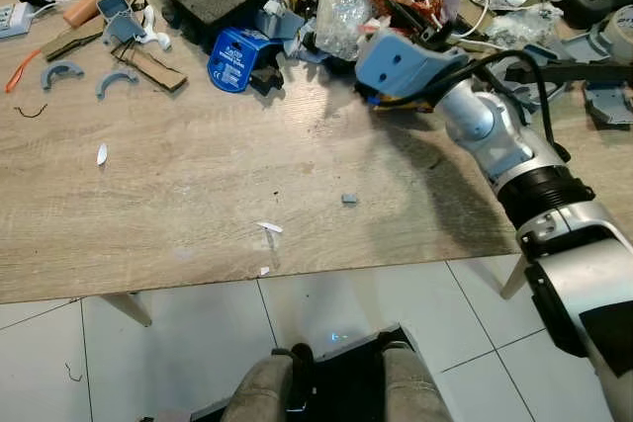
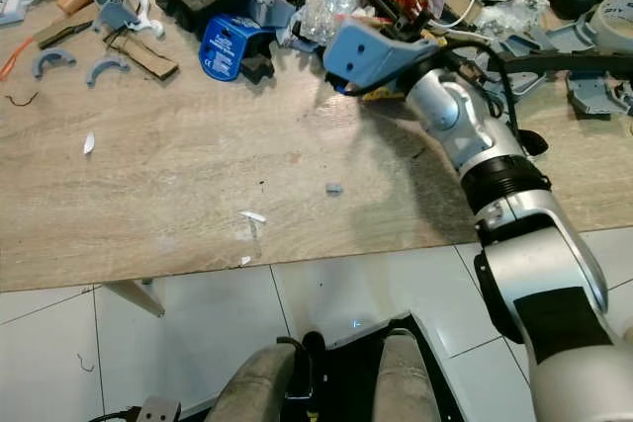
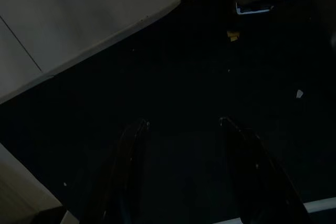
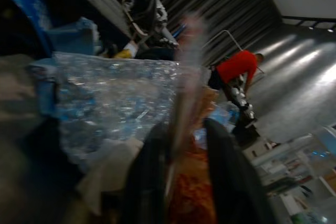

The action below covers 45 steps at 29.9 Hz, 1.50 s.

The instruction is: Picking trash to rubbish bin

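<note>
The right wrist view shows the right gripper (image 4: pixel 181 177) with its black fingers nearly closed around a thin orange-red wrapper edge (image 4: pixel 185 98), clear crinkled plastic (image 4: pixel 115 103) beside it. In the eye views that arm reaches into the clutter at the wooden table's (image 1: pixel 247 195) far edge, beside a blue tub (image 1: pixel 235 58). The left gripper (image 3: pixel 184 171) hangs parted over dark floor.

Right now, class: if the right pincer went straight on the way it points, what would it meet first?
Probably the orange-red wrapper between the right pincer's fingers, then the crinkled clear plastic; depth is blurred.
</note>
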Tool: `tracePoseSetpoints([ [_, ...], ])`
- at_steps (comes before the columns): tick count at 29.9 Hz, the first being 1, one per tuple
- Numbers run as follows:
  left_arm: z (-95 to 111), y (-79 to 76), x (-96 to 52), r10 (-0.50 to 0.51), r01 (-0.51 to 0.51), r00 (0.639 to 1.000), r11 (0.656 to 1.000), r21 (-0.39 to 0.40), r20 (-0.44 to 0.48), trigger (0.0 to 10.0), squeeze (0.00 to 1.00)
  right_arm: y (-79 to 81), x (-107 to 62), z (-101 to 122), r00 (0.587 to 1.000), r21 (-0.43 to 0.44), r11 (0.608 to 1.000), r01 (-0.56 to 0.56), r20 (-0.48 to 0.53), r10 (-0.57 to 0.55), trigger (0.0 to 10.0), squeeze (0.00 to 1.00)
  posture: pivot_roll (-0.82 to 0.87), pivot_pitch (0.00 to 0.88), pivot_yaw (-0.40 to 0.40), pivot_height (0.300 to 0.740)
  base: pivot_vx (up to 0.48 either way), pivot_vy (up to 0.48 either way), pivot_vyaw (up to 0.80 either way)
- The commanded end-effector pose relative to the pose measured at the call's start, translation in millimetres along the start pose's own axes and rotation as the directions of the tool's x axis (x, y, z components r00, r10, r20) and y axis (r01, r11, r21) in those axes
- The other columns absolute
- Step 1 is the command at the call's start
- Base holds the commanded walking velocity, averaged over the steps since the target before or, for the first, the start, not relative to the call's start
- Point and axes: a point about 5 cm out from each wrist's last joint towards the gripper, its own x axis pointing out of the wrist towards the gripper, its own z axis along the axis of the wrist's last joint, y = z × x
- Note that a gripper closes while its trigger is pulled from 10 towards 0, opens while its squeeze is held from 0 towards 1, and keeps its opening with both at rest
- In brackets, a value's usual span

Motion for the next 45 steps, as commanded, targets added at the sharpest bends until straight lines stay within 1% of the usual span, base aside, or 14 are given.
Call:
tracePoseSetpoints([
  [1, -16.7, 4.7, -7.3, 0.008, -0.008, 0.998, 1.000, 0.002, -0.060, 10.0, 0.00, -8.1, 4.1, 8.3, 0.998, -0.024, 0.999, 0.025, 0.054, -0.023, 0.0, 0.00, -0.05, 0.393, 0.148, 0.740, 0.000, 0.000, 0.00],
  [9, -5.9, 4.5, -1.7, 0.008, -0.008, 0.999, 1.000, 0.004, -0.045, 10.0, 0.00, -20.1, 11.8, 16.2, 0.994, -0.017, 0.998, 0.065, 0.090, -0.063, 0.0, 0.00, -0.06, 0.350, 0.144, 0.740, 0.000, 0.000, 0.00],
  [18, 18.9, 8.0, 9.0, 0.030, -0.030, 0.999, 1.000, -0.001, -0.012, 10.0, 0.00, -43.9, 28.9, 54.0, 0.944, 0.311, 0.935, 0.172, 0.219, -0.247, 0.0, 0.00, -0.06, 0.247, 0.139, 0.740, 0.000, 0.000, 0.00],
  [22, 25.0, 7.9, 11.9, 0.034, -0.034, 0.999, 0.999, 0.001, -0.011, 10.0, 0.00, -58.1, 32.9, 73.8, 0.890, 0.596, 0.789, 0.151, 0.265, -0.371, 0.0, 0.00, -0.07, 0.198, 0.139, 0.740, 0.000, 0.000, 0.00],
  [25, 28.8, 9.2, 13.8, 0.045, -0.045, 0.999, 0.999, -0.003, -0.020, 10.0, 0.00, -71.3, 28.2, 91.3, 0.832, 0.837, 0.548, -0.012, 0.312, -0.458, 0.0, 0.00, -0.09, 0.145, 0.133, 0.740, 0.000, 0.000, 0.00],
  [27, 30.7, 9.3, 14.6, 0.048, -0.048, 0.999, 0.999, -0.005, -0.022, 10.0, 0.00, -72.7, 26.7, 94.0, 0.820, 0.867, 0.494, -0.070, 0.332, -0.466, 0.0, 0.00, -0.09, 0.140, 0.132, 0.740, 0.000, 0.000, 0.00],
  [28, 31.5, 9.4, 15.4, 0.055, -0.056, 0.998, 0.998, -0.014, -0.030, 10.0, 0.00, -64.2, 20.2, 101.7, 0.808, 0.881, 0.420, -0.216, 0.403, -0.429, 2.9, 0.00, -0.10, 0.117, 0.127, 0.740, 0.000, 0.000, 0.00],
  [29, 31.9, 9.5, 15.8, 0.060, -0.061, 0.998, 0.998, -0.020, -0.035, 10.0, 0.00, -57.6, 15.0, 107.7, 0.792, 0.873, 0.371, -0.315, 0.458, -0.404, 2.9, 0.00, -0.10, 0.117, 0.127, 0.740, 0.000, 0.000, 0.00],
  [30, 33.0, 9.3, 16.5, 0.064, -0.065, 0.997, 0.998, -0.024, -0.039, 10.0, 0.00, -47.0, 9.6, 112.6, 0.781, 0.858, 0.322, -0.401, 0.504, -0.368, 8.5, 0.00, -0.10, 0.102, 0.122, 0.740, 0.000, 0.000, 0.00],
  [31, 33.0, 9.3, 16.5, 0.064, -0.065, 0.997, 0.998, -0.024, -0.039, 10.0, 0.00, -47.0, 9.6, 112.6, 0.781, 0.858, 0.322, -0.401, 0.504, -0.368, 8.5, 0.00, -0.10, 0.102, 0.122, 0.740, 0.000, 0.000, 0.00],
  [32, 36.1, 7.5, 18.4, 0.065, -0.066, 0.997, 0.997, -0.029, -0.045, 10.0, 0.00, -10.3, -5.8, 124.9, 0.743, 0.768, 0.299, -0.566, 0.632, -0.220, 10.0, 0.00, -0.11, 0.081, 0.115, 0.740, 0.000, 0.000, 0.00],
  [36, 36.7, 7.2, 18.9, 0.067, -0.068, 0.997, 0.997, -0.032, -0.049, 10.0, 0.00, 4.5, -12.7, 129.4, 0.725, 0.741, 0.258, -0.620, 0.667, -0.172, 10.0, 0.00, -0.11, 0.081, 0.115, 0.740, 0.000, 0.000, 0.00],
  [38, 38.2, 5.3, 20.1, 0.070, -0.072, 0.996, 0.996, -0.043, -0.053, 10.0, 0.00, 48.7, -46.4, 137.9, 0.619, 0.622, 0.011, -0.783, 0.781, -0.083, 10.0, 0.00, -0.10, 0.065, 0.119, 0.740, 0.000, 0.000, 0.00],
  [45, 33.3, 6.2, 18.8, 0.077, -0.081, 0.994, 0.996, -0.043, -0.076, 10.0, 0.00, 120.2, -90.5, 125.9, 0.516, 0.553, -0.199, -0.809, 0.831, 0.209, 10.0, 0.00, -0.10, 0.053, 0.122, 0.740, 0.000, 0.000, 0.00],
])
